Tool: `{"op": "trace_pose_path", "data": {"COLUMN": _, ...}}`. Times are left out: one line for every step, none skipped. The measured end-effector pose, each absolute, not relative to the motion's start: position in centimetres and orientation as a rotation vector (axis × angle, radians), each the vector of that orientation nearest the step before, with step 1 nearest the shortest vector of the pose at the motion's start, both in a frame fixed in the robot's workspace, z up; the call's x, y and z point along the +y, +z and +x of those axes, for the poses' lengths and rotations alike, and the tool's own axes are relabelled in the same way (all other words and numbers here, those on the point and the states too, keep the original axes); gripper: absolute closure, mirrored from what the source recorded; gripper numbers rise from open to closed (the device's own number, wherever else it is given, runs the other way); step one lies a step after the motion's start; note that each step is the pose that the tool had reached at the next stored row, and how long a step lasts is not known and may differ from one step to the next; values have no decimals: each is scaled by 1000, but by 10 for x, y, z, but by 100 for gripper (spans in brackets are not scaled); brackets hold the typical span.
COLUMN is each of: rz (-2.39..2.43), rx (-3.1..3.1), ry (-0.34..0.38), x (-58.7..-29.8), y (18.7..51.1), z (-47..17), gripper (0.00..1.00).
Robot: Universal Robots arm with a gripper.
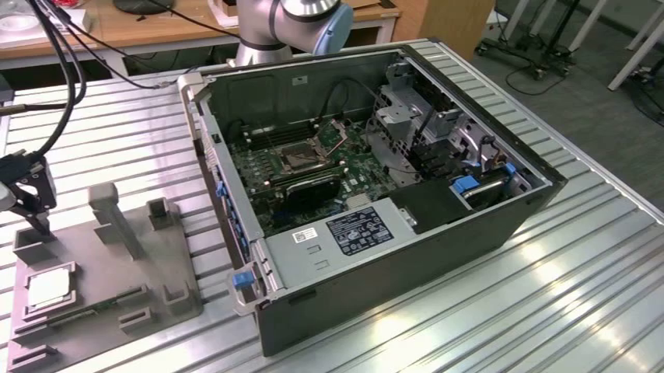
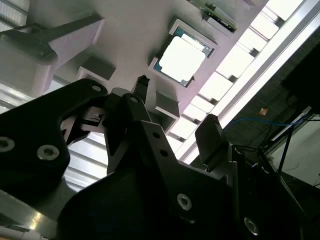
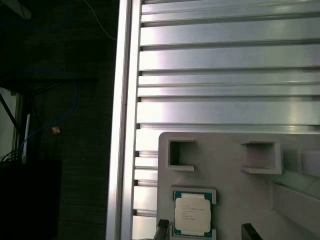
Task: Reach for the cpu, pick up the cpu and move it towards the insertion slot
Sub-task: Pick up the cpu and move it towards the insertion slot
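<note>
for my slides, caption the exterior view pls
Open gripper hovers near the cpu in its grey fixture, beside the open computer case.

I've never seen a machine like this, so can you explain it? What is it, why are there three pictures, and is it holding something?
It is a robot arm with a claw at its end. One picture comes from a camera standing apart, seeing the metal table. The other two come from cameras riding on the arm near the claw. On the table stands an open computer case; inside it is the insertion slot, a small square socket. Beside the case lies a grey plate with the cpu, a flat silvery chip, resting on it. The claw is open and holds nothing; it hangs over the plate, near the cpu.
</note>
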State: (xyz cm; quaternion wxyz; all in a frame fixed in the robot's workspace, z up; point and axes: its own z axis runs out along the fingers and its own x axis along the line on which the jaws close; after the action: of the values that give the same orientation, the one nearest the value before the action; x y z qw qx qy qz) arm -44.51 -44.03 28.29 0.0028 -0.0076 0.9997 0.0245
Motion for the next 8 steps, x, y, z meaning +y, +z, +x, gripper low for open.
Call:
{"op": "trace_pose_path", "data": {"rz": -24, "rx": 3135, "ry": 77, "x": -440, "y": 282, "z": -445, "gripper": 35}}
{"op": "trace_pose_path", "data": {"rz": -24, "rx": 3135, "ry": 77, "x": -441, "y": 281, "z": -445, "gripper": 35}}
{"op": "trace_pose_path", "data": {"rz": -25, "rx": 3135, "ry": 77, "x": -441, "y": 279, "z": -445, "gripper": 35}}
{"op": "trace_pose_path", "data": {"rz": -25, "rx": 3135, "ry": 77, "x": -441, "y": 278, "z": -445, "gripper": 35}}
{"op": "trace_pose_path", "data": {"rz": -26, "rx": 3135, "ry": 77, "x": -441, "y": 276, "z": -445, "gripper": 35}}
{"op": "trace_pose_path", "data": {"rz": -28, "rx": 3135, "ry": 77, "x": -441, "y": 274, "z": -445, "gripper": 35}}
{"op": "trace_pose_path", "data": {"rz": -29, "rx": 3135, "ry": 77, "x": -441, "y": 273, "z": -445, "gripper": 35}}
{"op": "trace_pose_path", "data": {"rz": -30, "rx": 3135, "ry": 77, "x": -441, "y": 271, "z": -445, "gripper": 35}}
